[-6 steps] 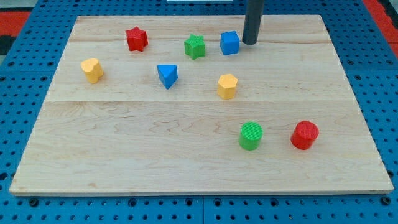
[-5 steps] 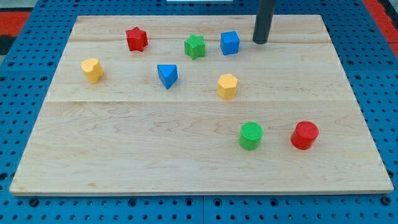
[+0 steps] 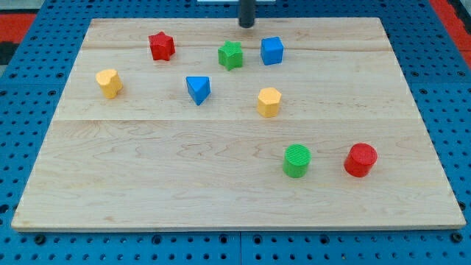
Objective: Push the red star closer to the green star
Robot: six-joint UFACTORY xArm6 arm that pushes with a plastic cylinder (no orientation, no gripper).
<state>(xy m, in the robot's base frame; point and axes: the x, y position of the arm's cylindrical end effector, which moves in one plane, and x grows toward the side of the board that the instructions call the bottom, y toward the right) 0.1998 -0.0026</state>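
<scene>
The red star (image 3: 161, 46) lies near the board's top left. The green star (image 3: 230, 55) lies to its right, with a clear gap between them. My tip (image 3: 246, 26) is at the board's top edge, above and slightly right of the green star, touching no block. The rod's upper part is cut off by the view's top.
A blue cube (image 3: 271, 51) sits just right of the green star. A blue triangular block (image 3: 198, 89), two yellow blocks (image 3: 109, 83) (image 3: 268, 101), a green cylinder (image 3: 297, 160) and a red cylinder (image 3: 360, 160) lie on the wooden board (image 3: 147, 169).
My tip has moved from right of the blue cube up and to the left, to the board's top edge above the green star. No block has moved.
</scene>
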